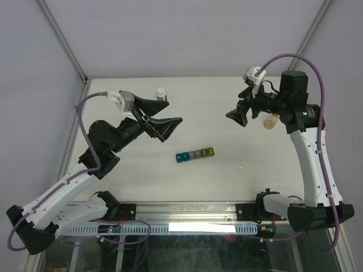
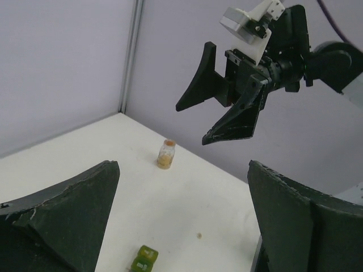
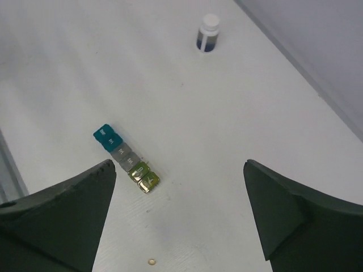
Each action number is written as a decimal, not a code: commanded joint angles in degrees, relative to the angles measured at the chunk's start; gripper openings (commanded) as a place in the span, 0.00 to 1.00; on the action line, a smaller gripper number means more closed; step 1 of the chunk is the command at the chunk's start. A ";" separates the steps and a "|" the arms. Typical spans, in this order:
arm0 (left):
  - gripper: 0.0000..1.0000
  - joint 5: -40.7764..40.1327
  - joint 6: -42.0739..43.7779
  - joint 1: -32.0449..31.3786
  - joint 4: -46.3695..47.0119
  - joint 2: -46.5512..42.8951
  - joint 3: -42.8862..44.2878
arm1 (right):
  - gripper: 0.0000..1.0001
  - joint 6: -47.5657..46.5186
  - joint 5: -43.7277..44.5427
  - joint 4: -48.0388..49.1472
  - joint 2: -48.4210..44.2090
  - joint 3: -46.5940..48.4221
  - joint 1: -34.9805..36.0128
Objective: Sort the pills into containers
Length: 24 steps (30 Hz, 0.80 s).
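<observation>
left gripper [image 1: 174, 111] wide, right gripper [image 1: 237, 117] wide, containers [image 3: 126, 158] lettering unreadable, one pill [image 3: 151, 262] loose

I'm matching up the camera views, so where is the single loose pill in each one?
Top external: loose pill lies right of the container strip's yellow-green end.
Left wrist: pill low centre, right of that yellow-green end.
Right wrist: pill at the bottom edge, below that end.
Shared landmark: the strip's yellow-green end.
</observation>
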 commanded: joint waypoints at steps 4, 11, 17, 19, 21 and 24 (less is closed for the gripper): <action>0.99 0.51 1.89 0.53 -11.99 1.03 12.91 | 0.99 24.81 11.92 7.45 -3.41 7.36 -1.48; 0.99 1.83 3.02 0.53 -16.29 0.10 18.42 | 0.99 24.00 8.74 5.05 -4.76 11.33 -1.49; 0.99 1.34 3.64 0.50 -17.29 -1.33 18.84 | 0.99 30.16 9.66 7.19 -5.55 12.72 -1.48; 0.99 1.14 3.85 0.51 -17.58 -1.65 18.92 | 0.99 33.00 11.85 8.49 -5.73 13.05 -1.45; 0.99 1.02 4.23 0.54 -17.88 -1.85 18.92 | 0.99 35.04 13.15 8.75 -5.90 13.77 -1.46; 0.99 0.89 4.52 0.58 -18.21 -1.78 18.92 | 0.99 36.45 12.96 8.52 -6.26 14.88 -1.42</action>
